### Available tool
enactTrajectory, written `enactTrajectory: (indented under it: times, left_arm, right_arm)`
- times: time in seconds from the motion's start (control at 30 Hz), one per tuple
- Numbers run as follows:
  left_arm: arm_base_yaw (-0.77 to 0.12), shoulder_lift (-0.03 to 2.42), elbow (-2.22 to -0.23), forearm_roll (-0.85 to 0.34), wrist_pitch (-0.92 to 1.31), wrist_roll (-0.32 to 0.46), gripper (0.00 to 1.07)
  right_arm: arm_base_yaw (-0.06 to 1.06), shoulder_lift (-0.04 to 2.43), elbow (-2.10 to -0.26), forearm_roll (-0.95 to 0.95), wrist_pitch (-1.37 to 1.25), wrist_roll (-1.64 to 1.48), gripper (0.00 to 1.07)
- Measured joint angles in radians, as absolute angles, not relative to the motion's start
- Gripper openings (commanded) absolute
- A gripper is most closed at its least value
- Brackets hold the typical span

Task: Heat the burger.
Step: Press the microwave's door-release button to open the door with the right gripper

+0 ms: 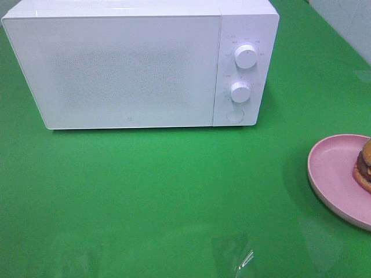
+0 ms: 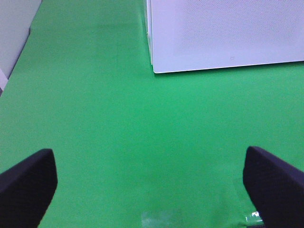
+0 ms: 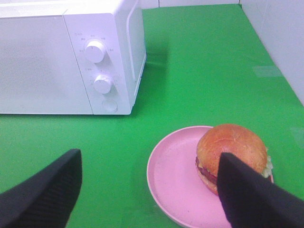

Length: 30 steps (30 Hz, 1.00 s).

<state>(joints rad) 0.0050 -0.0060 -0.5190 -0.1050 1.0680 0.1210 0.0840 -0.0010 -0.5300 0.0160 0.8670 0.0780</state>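
The burger point(image 1: 365, 165) sits on the pink plate point(image 1: 333, 168) at 3 o'clock on the desk point(image 1: 174, 191), half cut off by the edge of the high view. The microwave point(image 1: 116, 63) stands at 11 o'clock with its door shut. Both pairs of jaws are released and carry nothing: the left jaws over bare desk, the right jaws near the burger. You are, I think, at the very first step. Next the door must open, probably by the round button point(image 1: 235, 115), before you lift the burger.
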Motion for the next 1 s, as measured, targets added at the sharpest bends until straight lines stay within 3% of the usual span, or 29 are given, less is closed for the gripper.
enactTrajectory:
  times: [1.0]
  left_arm:
    - [0.005, -0.006, -0.519, -0.105, 1.068, 0.121, 1.0]
  right_arm:
    - [0.084, 0.503, -0.533, -0.005, 0.416, 0.078, 0.75]
